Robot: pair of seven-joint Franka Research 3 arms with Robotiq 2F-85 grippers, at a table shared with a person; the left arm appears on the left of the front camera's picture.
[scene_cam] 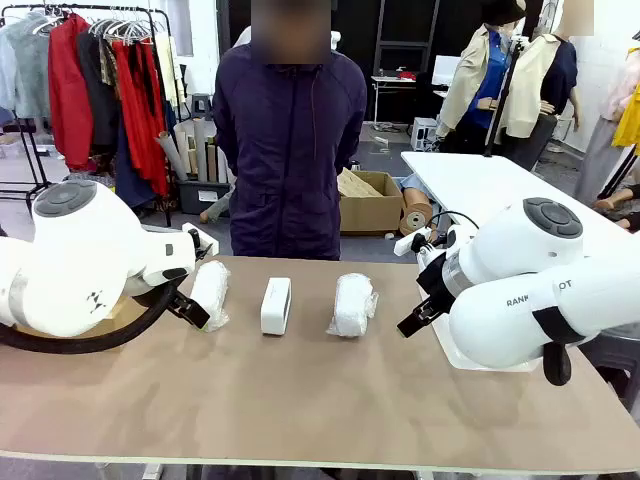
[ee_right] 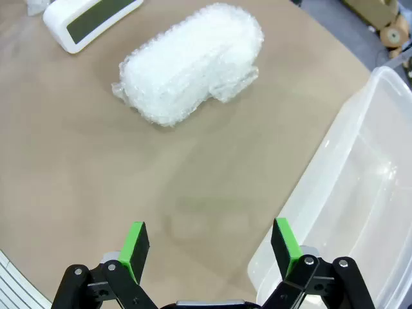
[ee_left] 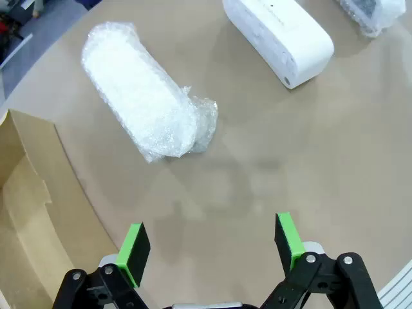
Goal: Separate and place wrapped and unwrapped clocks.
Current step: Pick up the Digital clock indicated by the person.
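Observation:
Three clocks lie in a row across the table's far half. At the left is a wrapped clock (scene_cam: 210,290) (ee_left: 141,100), in the middle the bare white clock (scene_cam: 276,305) (ee_left: 280,38) (ee_right: 90,19), and at the right a second wrapped clock (scene_cam: 352,304) (ee_right: 190,61). My left gripper (ee_left: 212,248) hovers open just short of the left wrapped clock, nothing between its green pads. The right gripper (ee_right: 209,248) is also open and empty, a little to the right of the right wrapped clock, near the tub's edge.
A brown cardboard box (ee_left: 32,212) sits at the table's left side beside my left arm. A clear plastic tub (ee_right: 347,212) stands at the right under my right arm. A person (scene_cam: 290,140) stands at the far edge, hands out of sight.

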